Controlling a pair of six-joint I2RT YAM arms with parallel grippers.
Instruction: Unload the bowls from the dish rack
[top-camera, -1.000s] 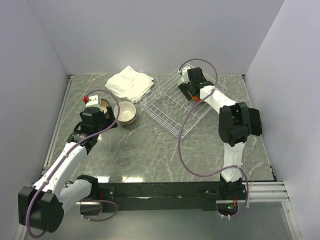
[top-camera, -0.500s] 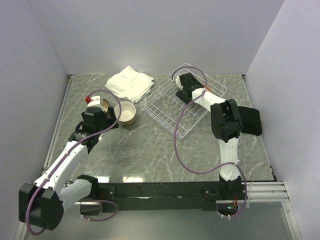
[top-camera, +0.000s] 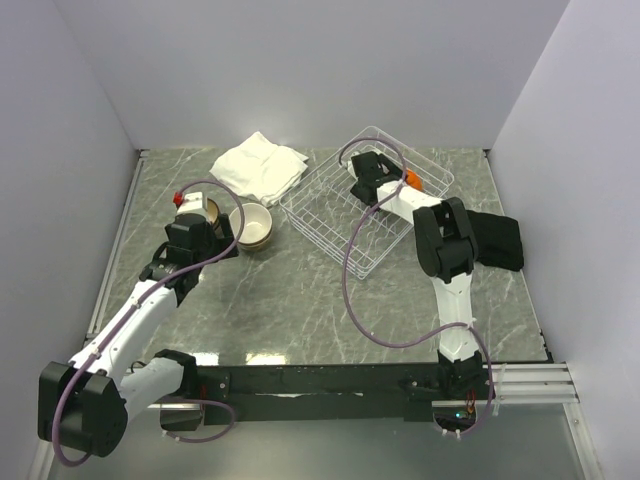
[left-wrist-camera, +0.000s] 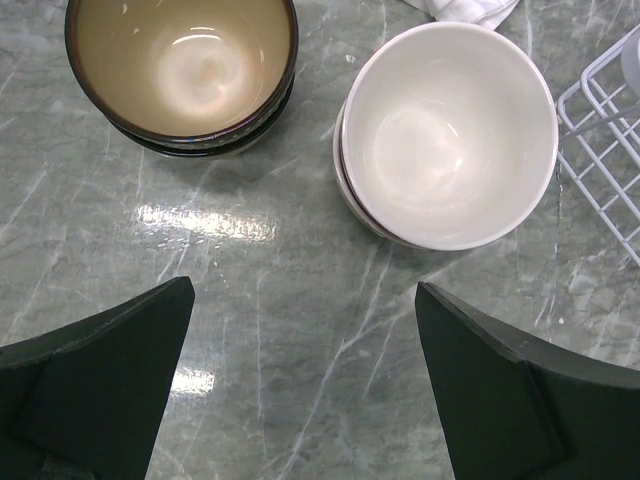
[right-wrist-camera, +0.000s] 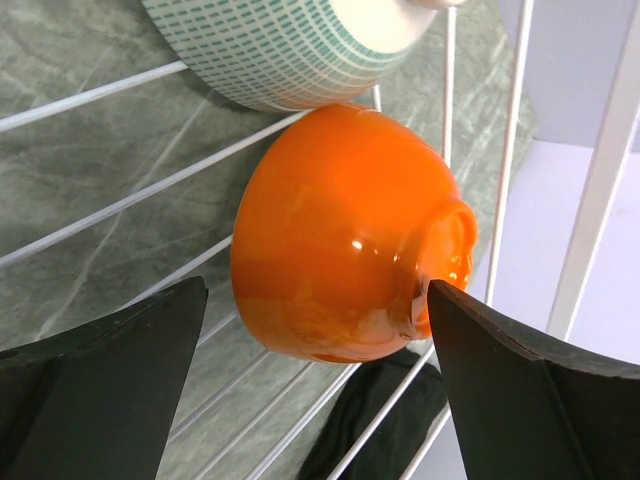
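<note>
The white wire rack (top-camera: 322, 226) sat askew on the table's (top-camera: 300, 310) far right part. In its far corner a glossy orange bowl (right-wrist-camera: 340, 265) lay tipped on its side, foot showing, just beside a green-checked bowl (right-wrist-camera: 290, 45). Left of the rack stood a cream bowl (left-wrist-camera: 450, 135) and a tan, dark-rimmed bowl (left-wrist-camera: 182, 70), both upright and empty.

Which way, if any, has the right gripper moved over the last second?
Yes. In the top view the right gripper turned and sank a little over the dish rack, beside the orange bowl.
</note>
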